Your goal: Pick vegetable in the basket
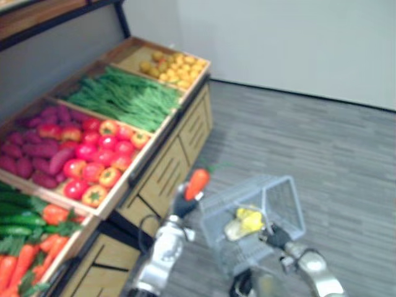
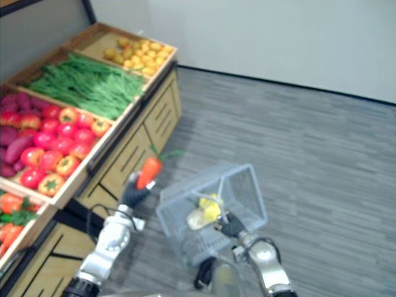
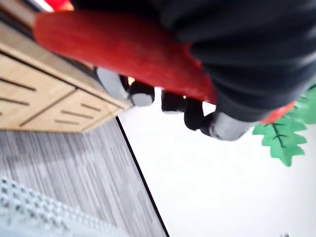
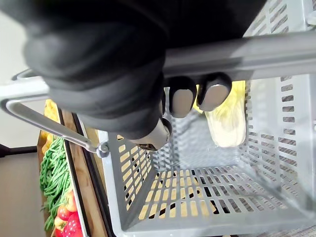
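Clasping the carrot (image 1: 197, 184) in the left hand (image 1: 184, 206), with fingers wrapped round its orange body and the leafy green top poking out past the hand in the left wrist view. Holding it up in the air just beside the grey basket (image 1: 281, 207), at the rim on the stand's side and well clear of the front edge of the wooden stand (image 1: 162, 162), probably so as to bring it over the open top for dropping in. Not yet lowering it inside.

Hanging the basket from the right hand (image 4: 98, 74), with fingers curled tightly round the handle (image 4: 247, 52), and seemingly tipping the open mouth toward the carrot, likely for easier loading. Carrying a pale yellow vegetable (image 1: 246, 221) on the basket's floor.

Leaving the other produce sorted by compartment along the stand:
- loose carrots (image 1: 12, 263) and cucumbers (image 1: 18, 216) at the near end
- red and orange round vegetables (image 1: 99, 154) beside purple roots (image 1: 31, 154) in the middle
- green beans (image 1: 124, 96) next
- yellow fruit (image 1: 173, 68) at the far corner
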Controlling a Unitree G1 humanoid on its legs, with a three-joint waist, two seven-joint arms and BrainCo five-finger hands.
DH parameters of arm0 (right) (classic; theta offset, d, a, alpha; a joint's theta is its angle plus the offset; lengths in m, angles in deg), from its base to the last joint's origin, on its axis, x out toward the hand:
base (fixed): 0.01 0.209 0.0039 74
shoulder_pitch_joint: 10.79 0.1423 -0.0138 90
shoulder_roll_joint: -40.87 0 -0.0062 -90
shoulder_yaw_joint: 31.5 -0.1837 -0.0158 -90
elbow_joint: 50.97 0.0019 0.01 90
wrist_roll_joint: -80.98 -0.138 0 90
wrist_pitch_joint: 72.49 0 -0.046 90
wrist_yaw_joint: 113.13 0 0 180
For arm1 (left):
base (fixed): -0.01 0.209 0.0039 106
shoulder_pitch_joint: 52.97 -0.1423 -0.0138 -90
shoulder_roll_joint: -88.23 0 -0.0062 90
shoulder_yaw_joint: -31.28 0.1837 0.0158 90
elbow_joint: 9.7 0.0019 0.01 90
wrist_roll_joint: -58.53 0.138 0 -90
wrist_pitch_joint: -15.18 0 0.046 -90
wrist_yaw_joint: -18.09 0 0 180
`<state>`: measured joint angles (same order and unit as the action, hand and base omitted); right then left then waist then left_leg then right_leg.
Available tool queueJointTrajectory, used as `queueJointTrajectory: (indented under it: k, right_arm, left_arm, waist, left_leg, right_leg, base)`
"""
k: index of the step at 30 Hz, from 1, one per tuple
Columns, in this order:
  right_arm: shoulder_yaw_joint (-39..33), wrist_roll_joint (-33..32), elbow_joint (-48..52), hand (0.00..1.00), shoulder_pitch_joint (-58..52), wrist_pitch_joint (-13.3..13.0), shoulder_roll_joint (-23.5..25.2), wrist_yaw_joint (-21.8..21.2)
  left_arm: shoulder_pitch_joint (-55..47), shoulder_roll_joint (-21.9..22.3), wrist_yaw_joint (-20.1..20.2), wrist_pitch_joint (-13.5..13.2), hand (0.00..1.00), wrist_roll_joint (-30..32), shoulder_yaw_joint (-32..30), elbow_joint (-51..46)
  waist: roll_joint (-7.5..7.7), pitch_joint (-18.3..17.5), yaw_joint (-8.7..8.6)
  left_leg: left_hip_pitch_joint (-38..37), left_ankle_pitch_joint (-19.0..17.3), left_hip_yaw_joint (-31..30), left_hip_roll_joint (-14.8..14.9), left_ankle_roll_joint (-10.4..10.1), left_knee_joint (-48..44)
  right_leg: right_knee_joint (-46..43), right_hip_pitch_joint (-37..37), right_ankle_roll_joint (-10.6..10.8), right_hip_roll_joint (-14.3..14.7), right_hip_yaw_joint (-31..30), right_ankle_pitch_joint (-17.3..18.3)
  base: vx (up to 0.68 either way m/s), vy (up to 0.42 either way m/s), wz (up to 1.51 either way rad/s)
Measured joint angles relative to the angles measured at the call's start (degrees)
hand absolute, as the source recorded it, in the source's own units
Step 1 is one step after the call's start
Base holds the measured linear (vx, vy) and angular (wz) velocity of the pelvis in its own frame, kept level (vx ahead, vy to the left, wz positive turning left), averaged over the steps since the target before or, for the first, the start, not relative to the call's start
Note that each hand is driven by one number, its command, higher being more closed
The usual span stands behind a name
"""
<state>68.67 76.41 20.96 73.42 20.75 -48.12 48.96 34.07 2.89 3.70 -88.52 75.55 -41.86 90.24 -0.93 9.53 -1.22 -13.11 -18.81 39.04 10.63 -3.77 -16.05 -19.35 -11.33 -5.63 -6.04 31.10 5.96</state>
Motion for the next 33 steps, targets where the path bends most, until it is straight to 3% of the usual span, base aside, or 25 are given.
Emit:
queueJointTrajectory:
  k: [1, 2, 3, 4, 5, 6, 7, 8, 9, 10, 11, 13, 14, 15, 16, 20, 22, 23, 25, 28, 33]
  right_arm:
    - [1.2, -0.5, 0.0, 1.00, 0.0, 0.5, -0.5, 0.0]
    - [2.4, -0.8, 0.5, 1.00, 0.0, 0.8, -0.8, -0.4]
    - [2.8, -0.9, 1.0, 1.00, 0.1, 1.0, -0.8, -0.6]
    - [3.9, -1.0, 1.5, 1.00, 0.9, 1.1, -0.9, -1.1]
    - [4.5, -1.0, 1.5, 1.00, 2.2, 1.2, -0.7, -1.4]
    - [4.6, -1.1, 1.7, 1.00, 3.5, 1.3, -0.6, -1.6]
    - [4.9, -2.2, 2.0, 1.00, 5.8, 1.2, -1.4, -2.3]
    - [5.9, -2.7, 1.2, 1.00, 7.7, 1.6, -1.1, -2.2]
    - [6.0, -2.7, 1.1, 1.00, 8.0, 1.9, -0.9, -1.9]
    - [6.8, -2.8, 1.1, 1.00, 8.4, 2.5, -0.3, -1.9]
    - [7.0, -3.0, 1.2, 1.00, 8.4, 2.5, 0.2, -2.0]
    - [7.7, -3.2, 1.2, 1.00, 8.5, 2.6, 0.5, -1.8]
    - [7.8, -3.3, 1.3, 1.00, 8.4, 2.6, 0.3, -1.8]
    - [7.4, -3.4, 1.3, 1.00, 8.6, 2.8, 0.2, -1.7]
    - [6.9, -3.4, 1.3, 1.00, 8.4, 3.0, 0.2, -1.5]
    - [6.9, -4.8, 1.4, 1.00, 8.3, 4.1, -0.2, -0.7]
    - [6.7, -5.6, 1.4, 1.00, 8.2, 4.2, 0.2, 0.0]
    - [6.3, -6.8, 1.8, 1.00, 8.0, 4.2, 0.3, 0.2]
    - [5.9, -7.3, 2.0, 1.00, 7.9, 4.2, 0.7, 0.4]
    - [4.9, -9.0, 3.8, 1.00, 8.0, 4.0, 2.5, 0.4]
    - [4.3, -9.5, 3.7, 1.00, 9.0, 4.0, 5.2, 1.9]
  left_arm:
    - [-0.4, 0.3, 0.1, 0.1, 1.00, 0.0, 1.7, 0.8]
    - [-1.1, 0.5, -0.2, 0.1, 1.00, 0.0, 2.5, 0.9]
    - [-1.5, 0.5, -0.4, 0.1, 1.00, 0.0, 2.8, 1.0]
    - [-2.2, 0.3, -0.6, 0.2, 1.00, -0.1, 3.2, 1.1]
    - [-2.4, 0.2, -0.9, 0.2, 1.00, -0.4, 3.2, 1.6]
    - [-2.4, 1.4, -1.2, 0.4, 1.00, -0.6, 3.3, 3.0]
    - [-2.6, 2.8, -1.7, 0.5, 1.00, -0.7, 3.1, 3.0]
    - [-2.4, 3.4, -2.7, 0.7, 1.00, -0.8, 3.3, 3.4]
    - [-2.7, 3.9, -2.9, 1.2, 1.00, -0.7, 3.8, 3.9]
    - [-3.7, 4.4, -3.2, 2.0, 1.00, -0.7, 4.9, 4.5]
    - [-3.8, 4.4, -3.3, 2.2, 1.00, -0.7, 5.5, 4.4]
    - [-2.5, 4.5, -3.4, 2.4, 1.00, -0.6, 7.3, 4.7]
    - [-2.0, 4.5, -3.4, 2.6, 1.00, -0.6, 7.9, 5.0]
    - [-0.8, 4.6, -3.5, 2.7, 1.00, -0.6, 9.0, 5.8]
    - [0.2, 4.6, -3.5, 2.7, 1.00, -0.6, 10.0, 6.4]
    - [0.4, 4.4, -3.7, 4.1, 1.00, -0.6, 11.0, 6.7]
    - [0.6, 4.1, -4.1, 4.4, 1.00, -0.5, 11.1, 8.1]
    - [0.5, 4.1, -4.5, 4.4, 1.00, -0.4, 12.0, 8.7]
    - [0.3, 3.6, -4.7, 4.4, 1.00, 0.1, 12.7, 9.2]
    - [1.4, 2.1, -5.1, 4.6, 1.00, 1.9, 13.2, 11.6]
    - [0.8, 1.5, -5.2, 5.6, 1.00, 1.9, 12.0, 18.6]
  waist:
    - [-0.54, -0.1, -0.21]
    - [-0.39, 0.0, 0.26]
    - [-0.38, 0.0, 0.49]
    - [-0.13, 0.1, 1.28]
    - [0.58, 0.4, 1.84]
    - [-0.92, -0.1, 2.61]
    - [-3.05, 0.2, 2.80]
    - [-2.90, 1.5, 2.70]
    - [-3.53, 1.6, 2.81]
    - [-3.43, 1.1, 3.22]
    - [-3.21, 0.9, 3.24]
    - [-1.99, 0.5, 2.91]
    - [-1.85, 0.4, 2.66]
    - [-1.80, 0.2, 2.61]
    - [-1.76, 0.1, 2.55]
    - [-1.48, -0.3, 2.61]
    - [0.03, 0.1, 2.51]
    - [0.13, -0.2, 2.25]
    - [0.35, -0.7, 2.35]
    - [1.28, -1.3, 1.99]
    - [1.20, -1.4, 2.68]
  left_leg:
    - [1.2, 0.2, -1.6, 2.3, 0.3, -5.4]
    - [3.9, 1.2, -4.8, 5.0, 2.2, -13.8]
    - [5.8, 1.3, -7.8, 5.8, 3.6, -18.0]
    - [8.9, 0.1, -14.3, 4.6, 3.1, -22.3]
    - [11.5, -0.8, -19.0, 1.5, 2.4, -22.4]
    - [14.3, -1.2, -24.2, 0.0, 2.4, -18.8]
    - [17.5, -2.3, -28.5, -0.5, 0.8, -15.9]
    - [18.6, -2.7, -33.9, -2.2, -0.3, -11.9]
    - [19.2, -2.1, -36.4, -2.6, -0.8, -10.6]
    - [18.8, -0.6, -37.8, -4.5, -0.5, -8.0]
    - [18.7, 0.7, -37.7, -5.2, 0.0, -6.2]
    - [16.4, 7.5, -34.7, -6.2, 1.0, 1.2]
    - [15.7, 8.4, -34.3, -6.4, 1.2, 3.1]
    - [15.0, 9.1, -33.2, -6.7, 1.5, 5.1]
    - [14.8, 9.1, -33.0, -6.8, 1.5, 5.3]
    - [12.6, 9.4, -31.0, -7.1, 1.7, 5.5]
    - [14.0, 8.0, -29.9, -8.1, 1.4, 1.5]
    - [12.8, 13.6, -30.5, -8.7, 2.4, 9.5]
    - [12.6, 15.6, -30.4, -7.9, 2.8, 11.3]
    - [12.6, 16.3, -31.9, -8.7, 3.5, 14.1]
    - [12.5, 16.5, -31.8, -10.3, 3.7, 14.2]
  right_leg:
    - [4.5, 2.8, -0.9, 2.8, -0.8, -1.8]
    - [8.9, 5.3, -1.2, 5.5, -3.1, -3.0]
    - [10.8, 6.2, -0.5, 6.8, -4.9, -3.3]
    - [13.7, 7.0, 0.3, 8.5, -8.6, -3.7]
    - [16.7, 7.7, 1.4, 9.2, -11.3, -3.5]
    - [18.3, 8.0, 2.6, 10.7, -12.2, -2.1]
    - [0.5, 2.9, -1.9, 9.2, -12.9, 0.6]
    - [0.2, 4.1, 1.3, 9.7, -18.2, 7.0]
    - [2.1, 5.3, 1.4, 10.5, -18.9, 6.4]
    - [5.0, 6.4, 2.9, 10.2, -20.1, 5.1]
    - [6.4, 6.7, 3.5, 10.0, -19.9, 4.6]
    - [7.6, 6.4, 3.3, 8.7, -20.7, 4.4]
    - [8.0, 6.4, 3.3, 8.1, -19.8, 4.4]
    - [8.6, 6.5, 3.9, 7.1, -17.9, 3.3]
    - [9.1, 6.7, 3.1, 7.1, -17.1, 1.9]
    - [6.8, 6.8, 2.9, 6.5, -17.1, 1.4]
    - [1.9, 6.7, 2.8, 4.3, -17.3, 1.4]
    - [-0.2, 6.7, 2.8, 3.7, -15.7, 1.4]
    - [-0.6, 6.9, 3.1, 3.8, -14.8, 1.6]
    - [3.7, 8.1, 4.0, 3.8, -14.1, 1.0]
    - [11.3, 11.9, 6.6, 3.3, -14.3, -0.7]
  base:
    - [0.07, -0.149, -0.64]
    - [0.05, -0.162, -0.70]
    - [0.00, -0.146, -1.19]
    - [-0.04, -0.090, -1.37]
    - [-0.05, -0.082, -1.62]
    - [0.03, -0.079, -1.68]
    - [0.07, -0.100, -1.53]
    - [0.06, -0.111, -1.25]
    - [0.02, -0.074, -1.17]
    - [0.02, -0.044, -0.88]
    - [0.05, -0.002, -0.92]
    - [0.09, 0.034, -0.49]
    - [0.17, 0.068, -0.33]
    - [0.20, 0.077, -0.21]
    - [0.20, 0.072, -0.24]
    - [0.19, 0.050, -0.33]
    - [0.12, 0.077, -0.12]
    - [0.07, 0.075, 0.03]
    - [0.05, 0.098, 0.07]
    - [0.04, 0.104, 0.21]
    - [-0.01, 0.088, 0.05]
